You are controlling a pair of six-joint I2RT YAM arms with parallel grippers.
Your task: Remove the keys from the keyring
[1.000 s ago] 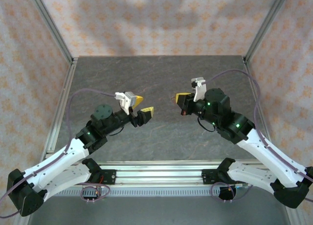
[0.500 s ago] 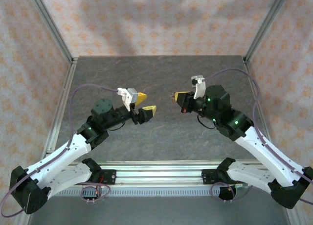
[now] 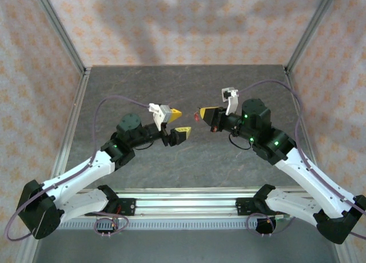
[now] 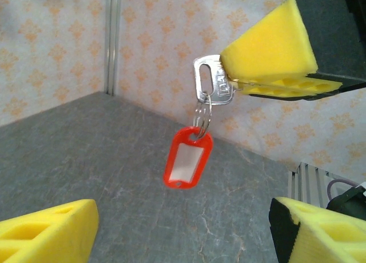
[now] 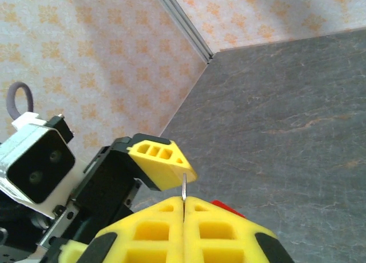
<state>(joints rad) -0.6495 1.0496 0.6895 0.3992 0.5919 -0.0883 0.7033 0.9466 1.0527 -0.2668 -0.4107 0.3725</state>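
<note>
- The right fingers (image 3: 206, 112) are pressed together and clamped on the shaft of the key (image 4: 207, 83). The key's slotted head sticks out past their yellow tips toward the left arm.
- The keyring (image 4: 187, 160), a red tag on a thin wire ring, hangs from the slot in the key's head. It dangles in the air above the grey bench (image 4: 86, 160).
- The left fingers (image 3: 174, 112) stand wide apart with nothing held, just left of the key, one on the far side and one nearer.
- In the left wrist view their tips sit at the lower corners. The key and tag hang beyond and between them, apart from both.
- From above, the red tag is a small spot between the two arms' fingers, over the middle of the bench.
- In the right wrist view the key's thin edge pokes out of the seam between the closed pads, with a sliver of red just right of it. One left finger is just beyond; whether it touches the key cannot be told.
</note>
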